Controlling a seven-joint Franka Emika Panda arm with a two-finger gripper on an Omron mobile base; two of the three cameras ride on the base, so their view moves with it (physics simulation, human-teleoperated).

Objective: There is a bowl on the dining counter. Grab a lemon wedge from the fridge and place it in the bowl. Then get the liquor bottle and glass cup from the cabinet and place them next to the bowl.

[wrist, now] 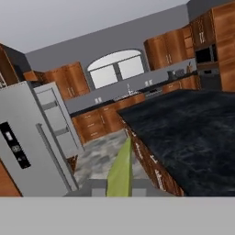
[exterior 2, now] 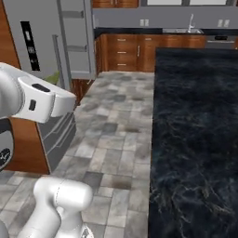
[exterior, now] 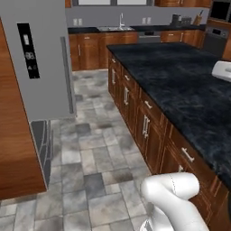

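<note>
In the hand view, a yellowish-green lemon wedge (wrist: 120,170) stands upright between the fingers of my gripper (wrist: 120,188), which is shut on it. A green sliver of the lemon wedge (exterior 2: 53,76) peeks above my white arm in the right base view. The grey fridge (exterior: 43,54) (exterior 2: 39,35) (wrist: 25,147) stands to the left, with one door (exterior 2: 74,37) (wrist: 57,119) swung open. The black marble dining counter (exterior: 180,85) (exterior 2: 195,130) (wrist: 193,124) stretches along the right. The bowl, liquor bottle and glass cup are out of view. Which wooden unit is the task's cabinet, I cannot tell.
A grey tiled floor (exterior: 90,149) (exterior 2: 116,121) runs between the fridge and the counter. Part of my white arm shows at the left base view's right edge. Along the back wall are wooden cabinets (wrist: 73,80), a sink (exterior: 118,28) and an oven (exterior: 215,38).
</note>
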